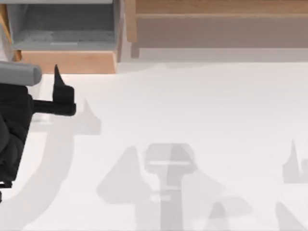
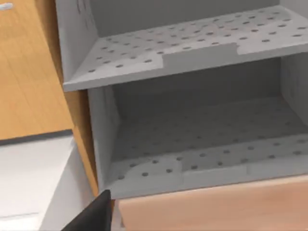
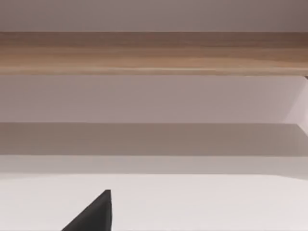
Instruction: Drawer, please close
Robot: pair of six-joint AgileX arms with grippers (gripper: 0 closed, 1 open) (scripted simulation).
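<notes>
A cabinet (image 1: 67, 61) stands at the table's back left, with its light tan front panel facing the table and its grey speckled inside open to the top view. My left gripper (image 1: 60, 94) hovers just in front of that panel, near its left half and a short gap away from it. In the left wrist view the cabinet (image 2: 216, 207) is close up, and a black tip of my left gripper (image 2: 94, 214) sits by the panel's corner. A black tip of my right gripper (image 3: 94, 214) points over bare table toward the back.
A long wooden shelf (image 1: 216, 24) with a grey-brown recess runs along the back right, and the right wrist view faces the shelf (image 3: 154, 53). A grey speckled compartment (image 2: 192, 43) lies above the tan panel. The white table (image 1: 192, 120) carries arm shadows.
</notes>
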